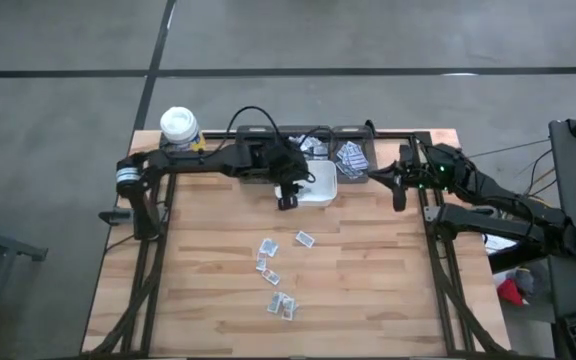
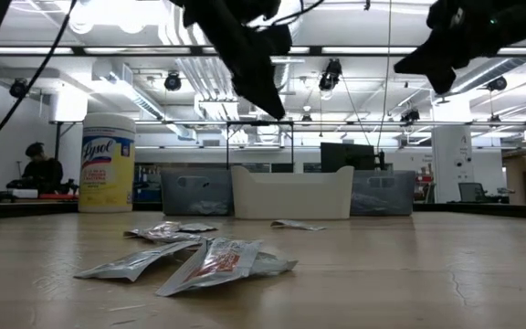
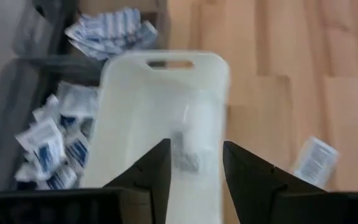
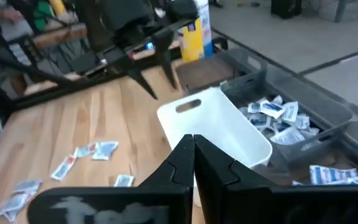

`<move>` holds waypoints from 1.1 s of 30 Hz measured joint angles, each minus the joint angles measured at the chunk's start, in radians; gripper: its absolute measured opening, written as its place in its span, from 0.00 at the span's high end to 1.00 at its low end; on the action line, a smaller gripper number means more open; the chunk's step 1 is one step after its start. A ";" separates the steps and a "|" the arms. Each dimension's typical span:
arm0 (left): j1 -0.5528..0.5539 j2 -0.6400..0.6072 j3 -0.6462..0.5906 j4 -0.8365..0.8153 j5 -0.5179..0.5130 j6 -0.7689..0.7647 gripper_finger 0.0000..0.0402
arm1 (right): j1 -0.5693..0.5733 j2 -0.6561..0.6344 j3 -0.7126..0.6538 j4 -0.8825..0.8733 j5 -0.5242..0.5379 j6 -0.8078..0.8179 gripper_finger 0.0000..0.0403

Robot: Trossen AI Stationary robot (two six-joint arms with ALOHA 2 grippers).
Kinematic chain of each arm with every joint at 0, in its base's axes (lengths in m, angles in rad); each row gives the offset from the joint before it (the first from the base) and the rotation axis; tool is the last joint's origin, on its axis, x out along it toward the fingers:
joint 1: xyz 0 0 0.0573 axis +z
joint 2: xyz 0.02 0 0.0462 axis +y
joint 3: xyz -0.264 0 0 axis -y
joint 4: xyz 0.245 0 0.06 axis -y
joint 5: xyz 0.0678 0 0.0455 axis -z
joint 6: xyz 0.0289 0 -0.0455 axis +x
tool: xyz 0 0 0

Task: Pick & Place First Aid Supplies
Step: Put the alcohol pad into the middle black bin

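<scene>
Several small flat packets [image 1: 273,275] lie loose on the wooden table, nearer than a white tub [image 1: 320,186]; the low view shows them close up [image 2: 199,260]. My left gripper [image 3: 194,168] hangs open above the white tub [image 3: 160,106]. One packet [image 3: 185,152] shows blurred inside the tub between the fingers, and another [image 3: 316,158] lies flat on the table beside the tub. My right gripper [image 4: 193,142] is shut and waits to the right of the tub [image 4: 219,127], holding nothing.
Grey trays filled with blue-printed packets [image 1: 351,156] [image 3: 51,140] stand along the far edge behind the tub. A yellow bottle with a white lid [image 1: 180,127] stands at the far left corner. Bare wood lies at the near left and near right.
</scene>
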 joint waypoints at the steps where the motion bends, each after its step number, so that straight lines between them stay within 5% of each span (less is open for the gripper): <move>1: -0.009 -0.009 0.000 -0.027 0.001 -0.005 0.65 | 0.000 -0.021 -0.024 0.019 0.000 0.012 0.98; 17: -0.159 -0.063 -0.034 -0.316 0.004 -0.181 0.65 | -0.001 -0.296 -0.293 0.156 0.005 0.127 0.98; 26: -0.271 -0.085 -0.198 -0.303 0.011 -0.301 0.65 | -0.001 -0.377 -0.384 0.159 0.030 0.196 0.98; 33: -0.312 -0.086 -0.339 -0.082 0.012 -0.198 0.65 | 0.000 -0.381 -0.393 0.158 0.030 0.212 0.98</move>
